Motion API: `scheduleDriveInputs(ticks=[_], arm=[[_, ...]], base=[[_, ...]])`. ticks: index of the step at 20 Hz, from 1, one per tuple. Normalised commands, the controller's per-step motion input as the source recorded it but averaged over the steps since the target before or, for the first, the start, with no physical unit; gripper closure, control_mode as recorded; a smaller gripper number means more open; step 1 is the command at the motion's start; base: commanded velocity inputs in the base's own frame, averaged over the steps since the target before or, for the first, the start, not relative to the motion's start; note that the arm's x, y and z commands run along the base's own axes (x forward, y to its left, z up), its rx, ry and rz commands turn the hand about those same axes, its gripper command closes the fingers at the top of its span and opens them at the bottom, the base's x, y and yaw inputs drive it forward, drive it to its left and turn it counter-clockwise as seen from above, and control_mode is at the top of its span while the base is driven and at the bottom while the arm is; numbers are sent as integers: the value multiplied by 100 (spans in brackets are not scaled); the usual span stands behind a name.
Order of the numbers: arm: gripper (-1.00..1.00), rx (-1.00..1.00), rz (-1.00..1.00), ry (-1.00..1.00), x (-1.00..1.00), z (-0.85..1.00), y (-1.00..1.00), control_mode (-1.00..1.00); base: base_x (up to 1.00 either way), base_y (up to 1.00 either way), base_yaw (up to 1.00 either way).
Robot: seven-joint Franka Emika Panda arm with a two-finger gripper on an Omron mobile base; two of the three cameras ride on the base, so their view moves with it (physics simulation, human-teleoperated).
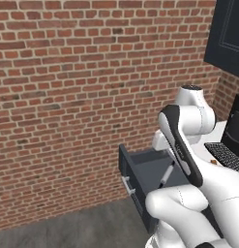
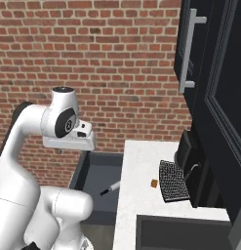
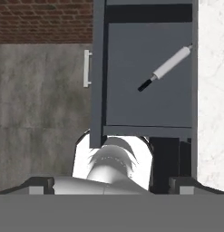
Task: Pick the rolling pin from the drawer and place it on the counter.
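Hand view: rolling pin (image 3: 168, 67) diagonal in drawer (image 3: 131, 104), far end near the side wall.

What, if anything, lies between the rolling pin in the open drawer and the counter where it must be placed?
Nothing visible but the drawer's side wall. The rolling pin lies alone on the floor of the open drawer, one end near the wall beside the counter. Only that low drawer wall separates them, so the pin must be lifted over it.
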Motion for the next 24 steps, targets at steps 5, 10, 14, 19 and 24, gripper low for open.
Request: scheduleDriveInputs(ticks=[5,10,14,19,24], arm=[[-100,0,3,6,-11,-14,-3,-100],[-100,0,0,13,-24,-64,-8,-100],[-100,0,0,4,16,-57,16,-100],[-100,0,0,0,58,-27,49,-100],[-100,7,4,1,55,-52,-2,-100]], base=[[-10,-6,5],[0,0,0],[0,0,0],[0,0,0],[0,0,0]])
